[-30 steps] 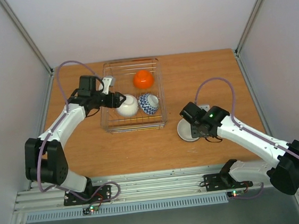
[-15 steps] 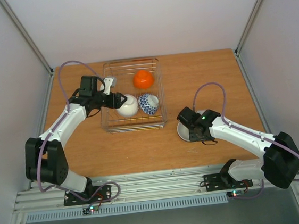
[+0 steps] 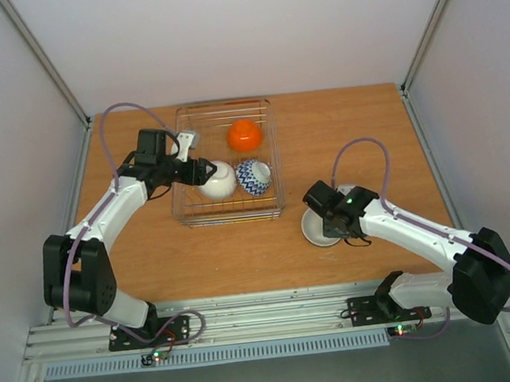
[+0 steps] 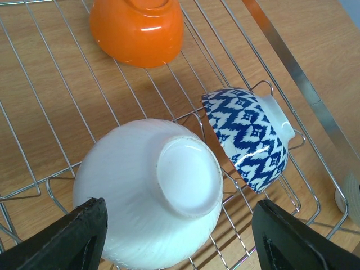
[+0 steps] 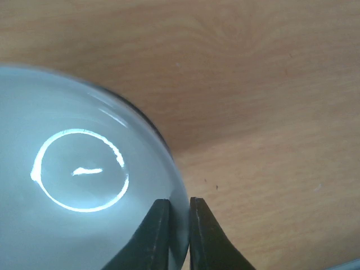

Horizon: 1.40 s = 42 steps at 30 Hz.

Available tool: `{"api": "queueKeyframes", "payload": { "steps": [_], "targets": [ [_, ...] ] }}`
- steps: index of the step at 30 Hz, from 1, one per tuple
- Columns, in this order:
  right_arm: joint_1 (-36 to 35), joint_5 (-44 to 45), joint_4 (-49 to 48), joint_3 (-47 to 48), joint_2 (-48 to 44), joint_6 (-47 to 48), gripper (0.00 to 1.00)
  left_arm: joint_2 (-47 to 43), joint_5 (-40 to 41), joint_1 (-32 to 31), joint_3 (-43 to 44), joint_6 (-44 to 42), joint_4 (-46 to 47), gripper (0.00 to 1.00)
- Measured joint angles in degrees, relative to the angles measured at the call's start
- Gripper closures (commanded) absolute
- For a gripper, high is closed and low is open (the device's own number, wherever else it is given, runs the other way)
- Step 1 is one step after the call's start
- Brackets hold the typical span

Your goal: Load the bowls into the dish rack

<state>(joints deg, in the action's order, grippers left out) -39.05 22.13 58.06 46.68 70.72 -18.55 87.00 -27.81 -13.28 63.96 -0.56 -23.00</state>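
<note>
Dragged slightly nearer, the pale grey-green round bowl (image 5: 79,225) sits with its rim pinched inside the nearly closed right claw (image 5: 176,209).

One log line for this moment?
silver wire dish rack: upturned plain white bowl, orange bowl, blue-white zigzag bowl | left tool open astride white bowl | right tool shut on pale grey-green bowl rim, outside rack
</note>
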Motion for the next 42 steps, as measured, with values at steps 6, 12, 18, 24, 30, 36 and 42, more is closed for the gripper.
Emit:
{"api": "queueKeyframes", "payload": {
  "steps": [6, 12, 18, 24, 30, 36, 42],
  "targets": [
    [-0.17, 0.81, 0.33, 1.16, -3.65, -0.74, 0.99, 0.0, 0.0, -0.26, 0.0, -0.17, -0.04, 0.29],
    [0.04, 3.15, 4.35, 1.2, -9.79, -0.15, 0.99, 0.0, 0.37, -0.33, 0.17, -0.2, -0.61, 0.29],
    [-0.15, 5.42, 6.58, 7.17, -13.62, 3.04, 0.99, -1.05, 1.49, -1.31, 1.46, -0.26, -1.92, 0.28],
    [-1.16, 6.56, 2.32, 14.99, -7.98, 8.09, 0.99, -3.02, -0.24, -3.02, 3.85, -1.25, -3.8, 0.27],
    [-2.16, 5.73, -4.61, 22.51, 2.78, 13.7, 0.99, -4.37, -9.25, -3.54, 3.96, -2.16, -5.27, 0.25],
    [-2.49, 3.61, -10.05, 30.23, 11.32, 19.15, 0.99, -4.81, -16.61, -4.22, 3.96, -3.23, -6.8, 0.25],
    [-4.04, 2.58, -12.98, 38.99, 18.45, 22.6, 0.99, -4.92, -18.64, -4.48, 3.96, -4.17, -7.34, 0.26]
  ]
}}
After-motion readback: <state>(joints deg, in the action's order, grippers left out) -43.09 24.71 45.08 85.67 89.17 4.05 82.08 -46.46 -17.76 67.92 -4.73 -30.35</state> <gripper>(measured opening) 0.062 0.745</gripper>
